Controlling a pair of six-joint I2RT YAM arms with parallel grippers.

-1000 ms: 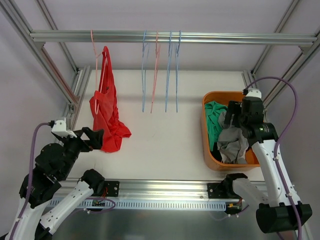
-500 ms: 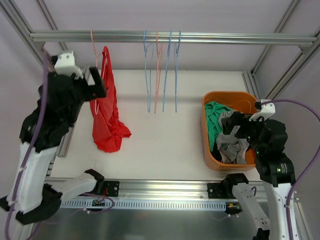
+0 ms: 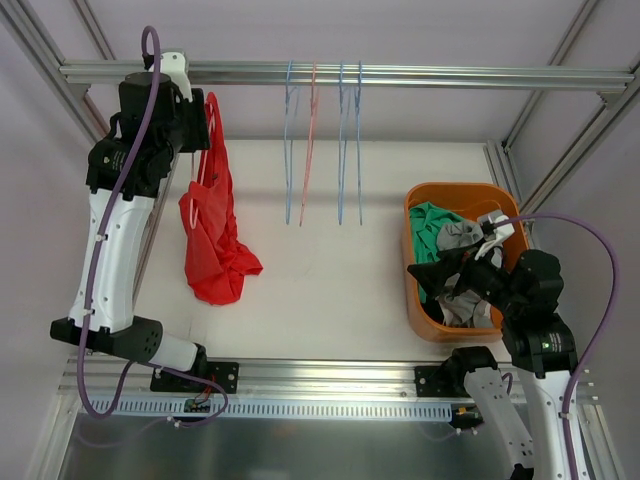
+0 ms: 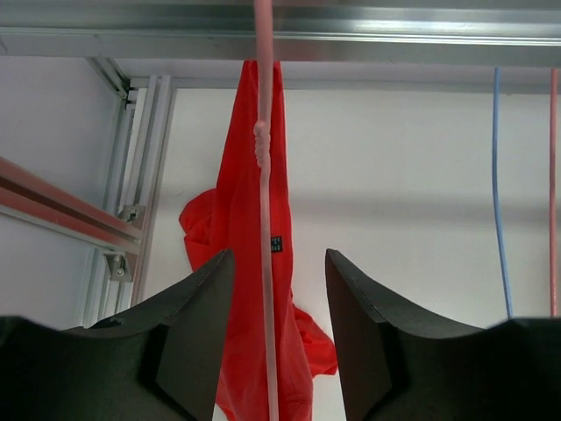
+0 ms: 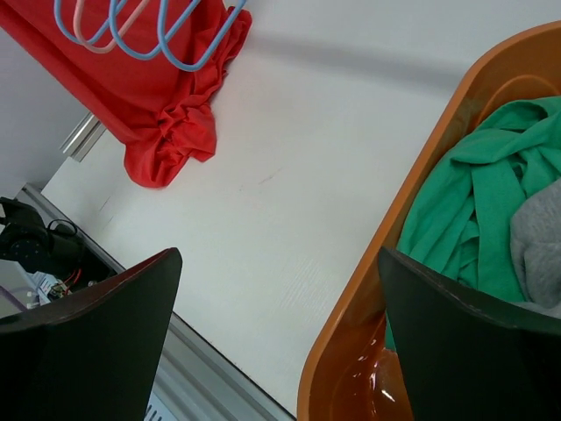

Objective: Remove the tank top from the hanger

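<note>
Since the red tank top (image 3: 212, 240) hangs straight down from the pink hanger (image 4: 265, 175) on the rail (image 3: 450, 76), the left claw (image 4: 279, 254), spread and facing it just under that rail, is nearer than the right claw (image 5: 279, 263).

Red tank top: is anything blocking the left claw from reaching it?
Only its own pink hanger wire, hanging straight ahead of the open left gripper; the red tank top drapes right behind it. Nothing else visible intervenes.

- Left arm (image 3: 110, 250): white link shells, black joint housings.
- Right arm (image 3: 540, 290): same white-and-black build.
- Purple cables (image 3: 150, 30) loop along both arms.
- Fingers (image 4: 197, 338): broad, matte black, bevelled edges.
</note>
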